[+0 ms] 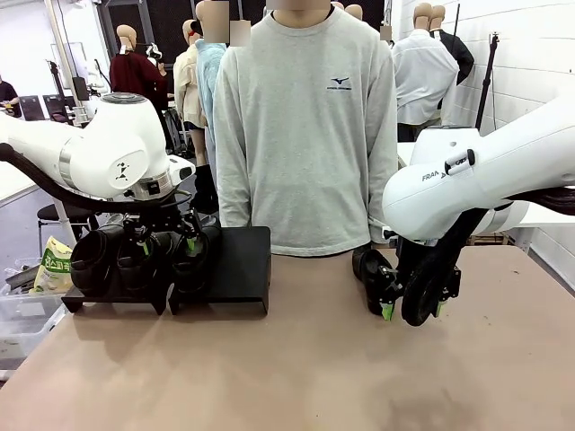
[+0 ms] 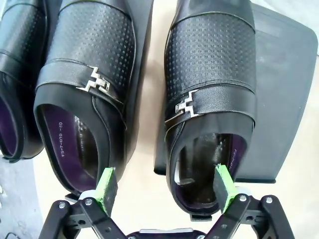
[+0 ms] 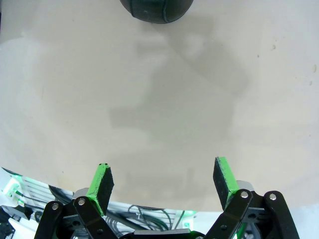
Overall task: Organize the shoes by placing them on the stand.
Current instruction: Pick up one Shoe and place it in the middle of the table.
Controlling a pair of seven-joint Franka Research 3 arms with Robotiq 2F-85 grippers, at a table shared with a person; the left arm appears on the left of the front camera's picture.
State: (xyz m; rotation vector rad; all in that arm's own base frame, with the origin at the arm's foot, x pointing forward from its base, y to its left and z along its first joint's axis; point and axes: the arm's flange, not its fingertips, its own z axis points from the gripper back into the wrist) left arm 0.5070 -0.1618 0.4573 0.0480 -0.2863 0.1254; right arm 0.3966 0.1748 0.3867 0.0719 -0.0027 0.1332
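While the person (image 1: 305,126) in a grey sweatshirt stands at the far side of the brown table (image 1: 296,359), the left gripper (image 1: 166,244) hangs over the black stand (image 1: 235,265) with its green-padded fingers spread apart and pinching nothing. In the left wrist view that gripper (image 2: 167,186) is directly above two black shoes: the one to the right (image 2: 212,84) lies on a flat, matte, dark stand panel with rounded corners (image 2: 281,89), and the one to the left (image 2: 87,84) lies on a neighbouring panel, a pale strip of table showing between the two. Both have smooth, slightly glossy uppers, a pin-dotted perforated vamp, a plain strap with a stepped silver metal buckle, and a purple lining inside the opening. A third shoe (image 2: 17,74) of the same black leather-like finish lies at the left edge of that view. From the front, the rounded heels and openings of the shoes (image 1: 135,256) show in a row on the left part of the stand. The right gripper (image 1: 413,310) hangs low over the table at the right, its fingers also spread and empty, just beside a fourth black shoe (image 1: 370,265) on the table near the person. In the right wrist view the glossy rounded end of that shoe (image 3: 156,11) shows at the top edge, above the bare, matte tabletop (image 3: 164,99).
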